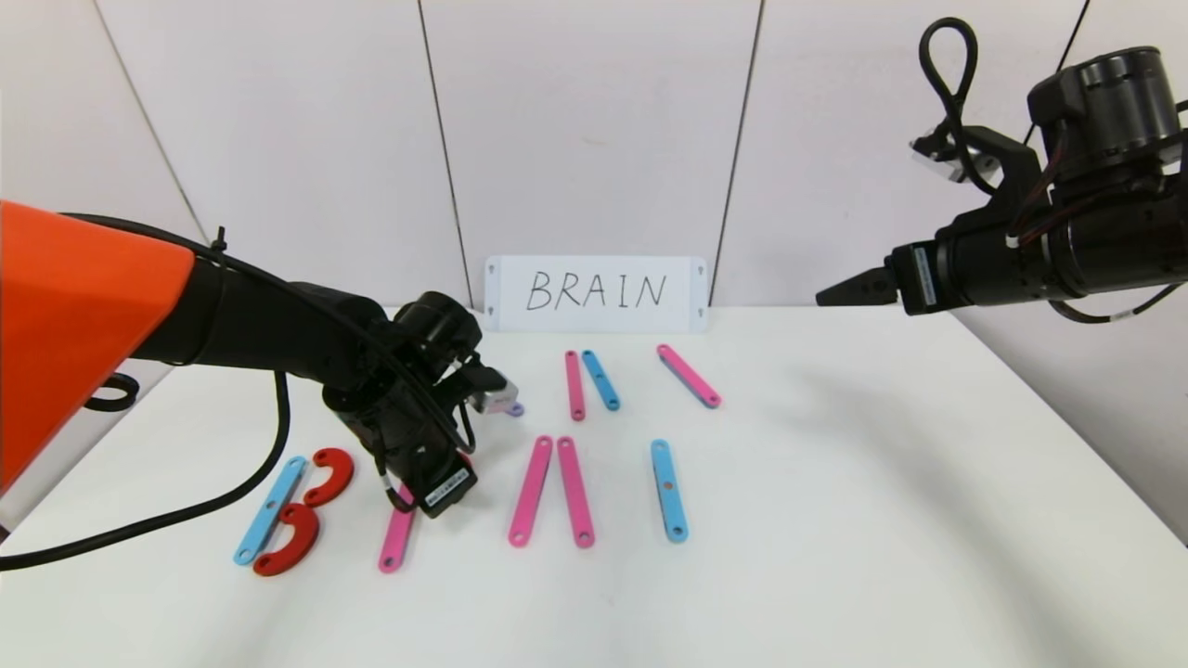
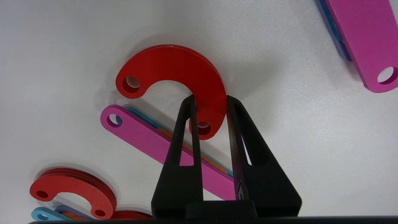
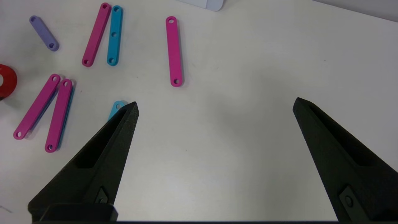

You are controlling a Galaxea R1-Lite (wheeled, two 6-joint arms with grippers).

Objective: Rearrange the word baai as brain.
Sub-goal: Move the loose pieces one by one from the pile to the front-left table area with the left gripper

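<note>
Your left claw [image 2: 209, 102] is clamped on one leg of the red curve [image 2: 174, 67], whose open side faces the pink strip [image 2: 149, 141].

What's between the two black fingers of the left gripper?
One end of a red curve, pinched by the left gripper. It lies beside a pink strip. The left wrist view shows this.

A card [image 1: 595, 293] stands at the table's [image 1: 835, 520] back edge. Strips [image 1: 575, 384] lie before it mid-table. Two curves [image 1: 306, 512] sit near the left edge beside a strip [image 1: 270, 509]
</note>
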